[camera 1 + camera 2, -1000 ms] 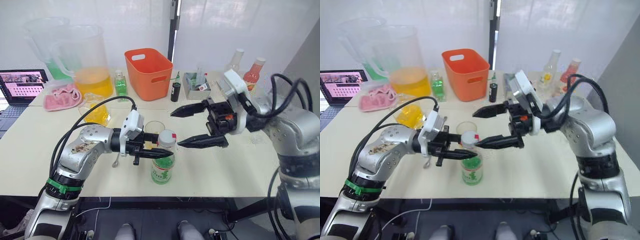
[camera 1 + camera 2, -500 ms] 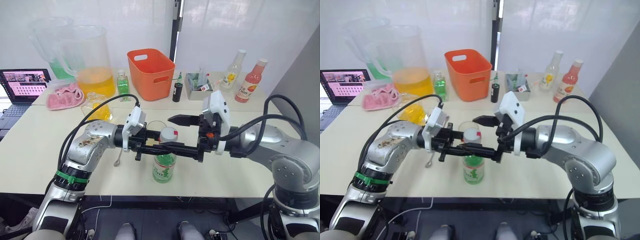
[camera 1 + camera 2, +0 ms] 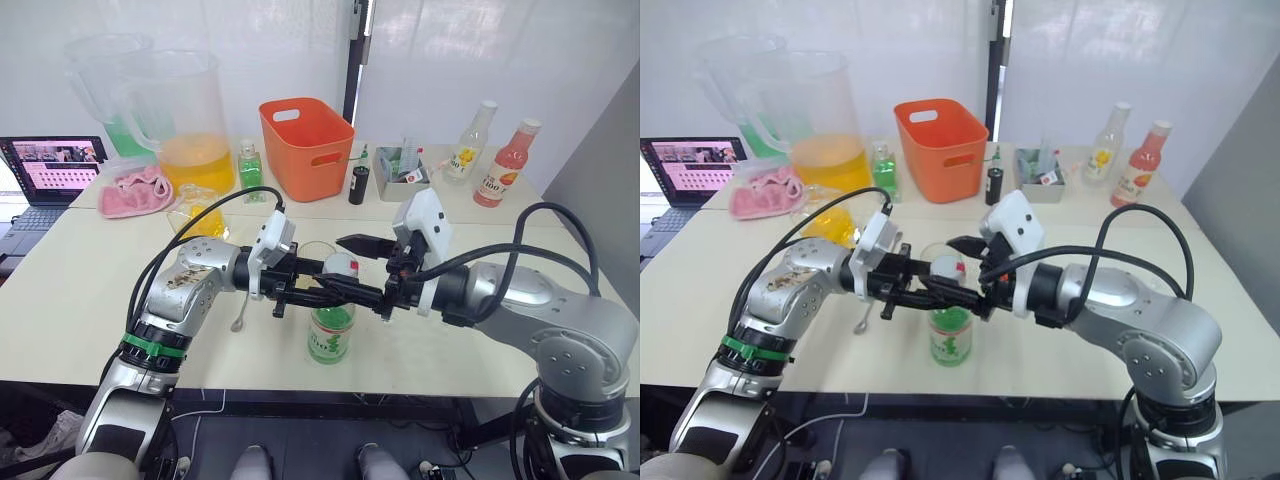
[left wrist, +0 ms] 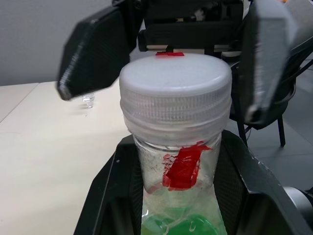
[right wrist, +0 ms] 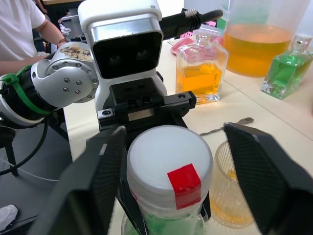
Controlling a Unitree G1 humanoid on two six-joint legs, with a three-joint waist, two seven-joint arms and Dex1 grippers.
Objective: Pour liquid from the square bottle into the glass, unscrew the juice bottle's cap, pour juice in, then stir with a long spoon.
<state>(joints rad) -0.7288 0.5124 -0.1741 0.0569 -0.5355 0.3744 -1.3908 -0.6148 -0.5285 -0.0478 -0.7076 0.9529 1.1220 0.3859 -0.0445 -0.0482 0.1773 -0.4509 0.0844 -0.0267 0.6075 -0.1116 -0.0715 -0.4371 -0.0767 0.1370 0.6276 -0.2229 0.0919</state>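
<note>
Right wrist view: cap (image 5: 168, 159) still on the juice bottle (image 3: 331, 325), mid-table. Left gripper (image 3: 312, 287) clamps its neck; right gripper (image 5: 171, 171) spread wide, straddling cap, not touching. Glass (image 5: 226, 193) just behind holds some yellow liquid. Unscrewing, juice, stirring remain.

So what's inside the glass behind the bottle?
A little yellow-orange liquid sits at the bottom of the glass. The juice bottle and the right pincer cover part of the glass.
</note>
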